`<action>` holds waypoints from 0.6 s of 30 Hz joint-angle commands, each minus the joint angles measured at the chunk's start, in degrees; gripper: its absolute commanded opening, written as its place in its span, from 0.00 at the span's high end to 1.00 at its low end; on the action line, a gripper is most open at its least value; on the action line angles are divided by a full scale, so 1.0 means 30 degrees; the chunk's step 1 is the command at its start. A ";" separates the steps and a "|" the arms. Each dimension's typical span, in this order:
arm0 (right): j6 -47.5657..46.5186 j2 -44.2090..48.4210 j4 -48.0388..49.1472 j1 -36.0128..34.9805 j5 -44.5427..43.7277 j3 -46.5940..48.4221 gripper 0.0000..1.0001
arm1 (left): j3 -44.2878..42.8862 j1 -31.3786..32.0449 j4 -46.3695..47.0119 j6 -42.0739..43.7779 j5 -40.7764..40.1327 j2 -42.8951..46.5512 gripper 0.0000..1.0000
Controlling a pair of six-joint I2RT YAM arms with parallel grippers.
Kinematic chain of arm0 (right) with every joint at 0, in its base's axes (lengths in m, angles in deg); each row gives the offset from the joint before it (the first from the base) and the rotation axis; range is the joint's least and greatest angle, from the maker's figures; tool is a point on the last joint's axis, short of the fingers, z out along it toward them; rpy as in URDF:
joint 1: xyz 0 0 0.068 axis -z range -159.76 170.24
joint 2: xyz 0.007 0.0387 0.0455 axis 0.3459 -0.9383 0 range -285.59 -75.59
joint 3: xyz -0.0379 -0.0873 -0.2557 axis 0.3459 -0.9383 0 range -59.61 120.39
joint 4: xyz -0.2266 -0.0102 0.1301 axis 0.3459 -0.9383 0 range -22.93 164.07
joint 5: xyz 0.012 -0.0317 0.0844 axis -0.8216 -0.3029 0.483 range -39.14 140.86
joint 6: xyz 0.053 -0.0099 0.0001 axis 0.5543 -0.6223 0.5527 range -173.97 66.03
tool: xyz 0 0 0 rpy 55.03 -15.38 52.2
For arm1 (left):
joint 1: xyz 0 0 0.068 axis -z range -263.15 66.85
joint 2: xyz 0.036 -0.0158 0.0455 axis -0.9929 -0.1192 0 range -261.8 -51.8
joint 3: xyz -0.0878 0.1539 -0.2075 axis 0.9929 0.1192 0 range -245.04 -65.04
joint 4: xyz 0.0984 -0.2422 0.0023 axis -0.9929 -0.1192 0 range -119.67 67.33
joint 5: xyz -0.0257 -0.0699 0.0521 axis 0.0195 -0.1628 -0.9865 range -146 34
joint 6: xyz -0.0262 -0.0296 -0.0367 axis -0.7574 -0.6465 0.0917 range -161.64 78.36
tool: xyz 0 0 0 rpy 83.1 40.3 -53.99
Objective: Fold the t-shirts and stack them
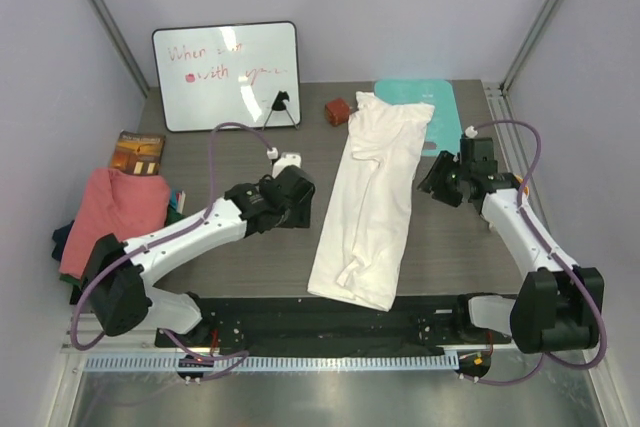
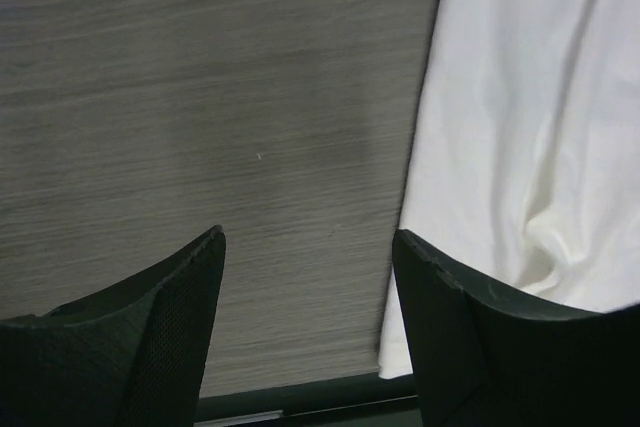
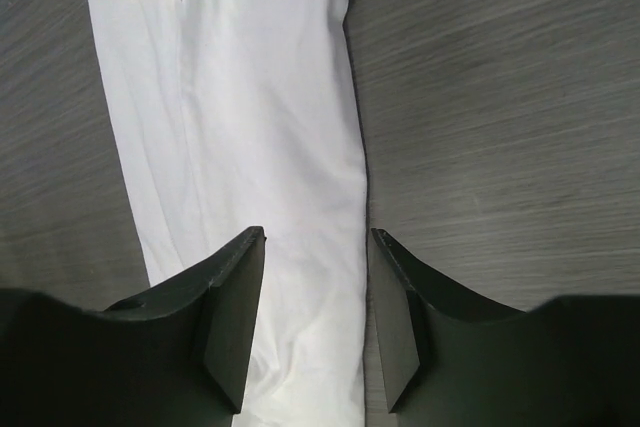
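A large white t-shirt (image 1: 370, 197) lies folded lengthwise into a long narrow strip down the middle of the table. My left gripper (image 1: 303, 202) hovers just left of that strip. In the left wrist view the left gripper (image 2: 308, 239) is open over bare table, with the white t-shirt (image 2: 520, 97) beside its right finger. My right gripper (image 1: 438, 182) is to the right of the strip. The right wrist view shows the right gripper (image 3: 317, 234) open, straddling the right edge of the white t-shirt (image 3: 240, 97) without pinching it. A salmon-pink t-shirt (image 1: 110, 209) tops a pile of dark t-shirts (image 1: 63, 240) at the left edge.
A whiteboard (image 1: 225, 75) leans at the back left, with a book (image 1: 138, 152) in front of it. A small red-brown block (image 1: 338, 110) and a teal mat (image 1: 442, 107) sit by the shirt's far end. A black rail (image 1: 330, 315) runs along the near edge.
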 commanded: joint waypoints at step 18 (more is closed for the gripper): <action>0.5913 0.6916 0.0185 -0.8317 -0.2080 -0.7896 0.48 | 0.5917 0.0063 0.8311 -0.1794 0.8459 -0.1995 0.31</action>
